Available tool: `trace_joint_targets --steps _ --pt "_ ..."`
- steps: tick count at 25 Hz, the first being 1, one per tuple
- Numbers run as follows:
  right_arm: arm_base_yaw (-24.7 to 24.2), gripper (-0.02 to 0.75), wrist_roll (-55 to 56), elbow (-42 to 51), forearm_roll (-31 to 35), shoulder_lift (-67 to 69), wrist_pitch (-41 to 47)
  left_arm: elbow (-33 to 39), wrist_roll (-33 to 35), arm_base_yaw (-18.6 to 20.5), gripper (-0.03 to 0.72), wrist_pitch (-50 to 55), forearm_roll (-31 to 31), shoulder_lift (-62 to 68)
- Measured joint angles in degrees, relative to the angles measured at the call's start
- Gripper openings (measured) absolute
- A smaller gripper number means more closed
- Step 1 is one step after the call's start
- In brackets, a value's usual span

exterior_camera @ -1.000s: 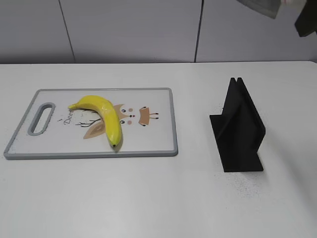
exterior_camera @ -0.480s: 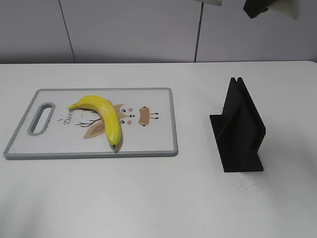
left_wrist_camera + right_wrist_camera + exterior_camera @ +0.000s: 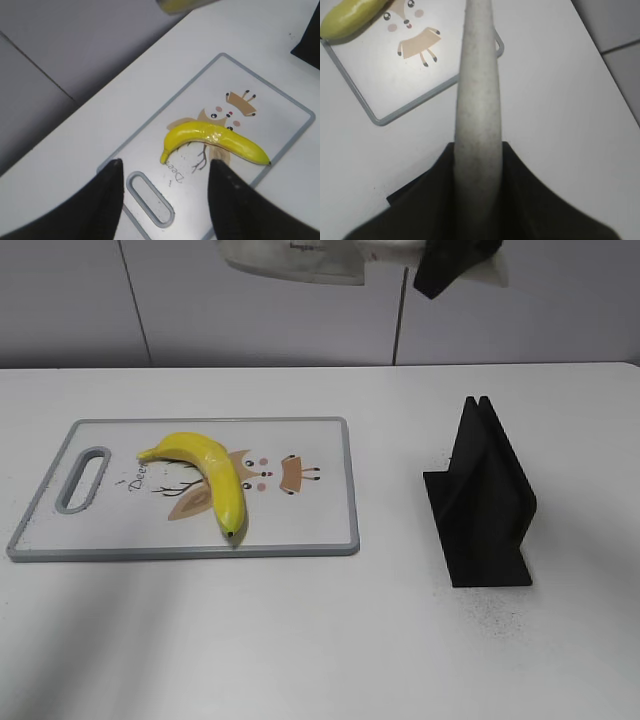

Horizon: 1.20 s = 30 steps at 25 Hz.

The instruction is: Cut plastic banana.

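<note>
Change: the knife [image 3: 295, 262] has travelled leftward along the top of the exterior view — a second ago only a corner of its blade showed at the far right, and now the broad pale blade hangs high above the far edge of the cutting board [image 3: 330, 510].
Right gripper [image 3: 452, 262]: closed on the knife's pale handle [image 3: 476, 100], which runs straight out between its dark fingers in the right wrist view.
Left gripper [image 3: 162, 200]: jaws spread wide with nothing between them, hovering high over the handle-slot end of the board.
Plastic banana [image 3: 205, 475]: unmoved over the last second, lying flat on the left half of the board, whole and uncut — stem end towards the far left, dark tip pointing to the near edge, curved body across the printed deer [image 3: 255, 475].
Knife stand [image 3: 482, 502]: black, empty, on the table [image 3: 330, 640] well to the right of the board.
Meaning for the task: the tool appears fetched and is being carried towards the fruit; no cut has begun.
Next, as a judgement: the blade needs to come further left, still high up, to meet the left gripper, which could close on the knife's other end before any cut.
Risk: the glossy curved banana may roll or slide under a downward press if nothing pins it.
</note>
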Motion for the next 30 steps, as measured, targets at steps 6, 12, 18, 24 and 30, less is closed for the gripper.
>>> trace_joint_targets --steps 6,12,18,24,30 --pt "1.27 0.162 -8.98 -7.46 3.03 7.57 -0.05 -10.09 7.17 -4.32 0.525 2.25 1.93 9.11" --pt "2.26 0.162 -20.3 -9.4 9.45 11.31 -0.11 -10.81 10.26 -10.57 0.525 1.78 7.09 14.62" --pt "2.26 0.162 -29.28 -9.4 11.41 12.17 -0.11 -10.81 12.99 -12.75 0.525 1.08 8.25 20.3" --pt "2.26 0.162 -34.85 -9.4 13.8 12.62 -0.15 -10.81 13.91 -12.75 0.508 0.53 9.17 24.13" --pt "2.26 0.162 -38.0 -9.4 15.65 12.68 -0.38 -10.81 13.95 -12.75 0.416 0.08 9.17 25.49"
